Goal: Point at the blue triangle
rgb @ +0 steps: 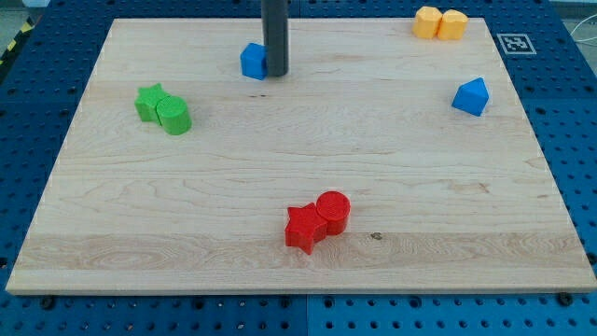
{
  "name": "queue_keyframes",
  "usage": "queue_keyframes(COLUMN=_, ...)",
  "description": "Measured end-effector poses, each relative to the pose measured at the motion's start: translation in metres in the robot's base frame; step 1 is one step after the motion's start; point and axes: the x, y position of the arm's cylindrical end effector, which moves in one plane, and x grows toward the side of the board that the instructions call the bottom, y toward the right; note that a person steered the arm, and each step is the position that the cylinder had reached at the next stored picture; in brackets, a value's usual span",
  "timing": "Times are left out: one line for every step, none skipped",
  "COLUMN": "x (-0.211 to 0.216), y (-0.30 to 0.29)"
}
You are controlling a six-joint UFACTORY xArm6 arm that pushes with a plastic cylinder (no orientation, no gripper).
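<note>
The rod's tip (pixel 275 74) sits near the top edge of the wooden board (pixel 280 271), a little left of the middle. It touches, or almost touches, the right side of a blue block (pixel 253 61). That blue block looks like a cube, not the triangle. The blue triangle (pixel 472 96) is over by the right edge, a bit below the top right corner, and well apart from the tip. So the job looks not yet done. The tip would need to slide to the view's right across the bare wood to reach it. There is no pincer here, just a straight rod, so nothing is open, closed or holding.

Counting from left to right: two green blocks, a green star (pixel 149 101) and a green round block (pixel 173 117), touching near the left edge. One blue cube. Two red blocks, a red star (pixel 303 228) and a red round block (pixel 333 211), touching near the bottom edge. Two yellow blocks (pixel 439 23) side by side at the top right corner. One blue triangle.
</note>
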Motion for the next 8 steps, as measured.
queue_keyframes(x=-0.005, y=-0.037)
queue_keyframes(x=-0.004, y=-0.069)
queue_keyframes(x=-0.019, y=-0.096)
queue_keyframes(x=-0.029, y=-0.09)
queue_keyframes(x=-0.038, y=-0.035)
queue_keyframes(x=-0.039, y=0.027)
queue_keyframes(x=-0.038, y=0.09)
queue_keyframes(x=-0.032, y=0.152)
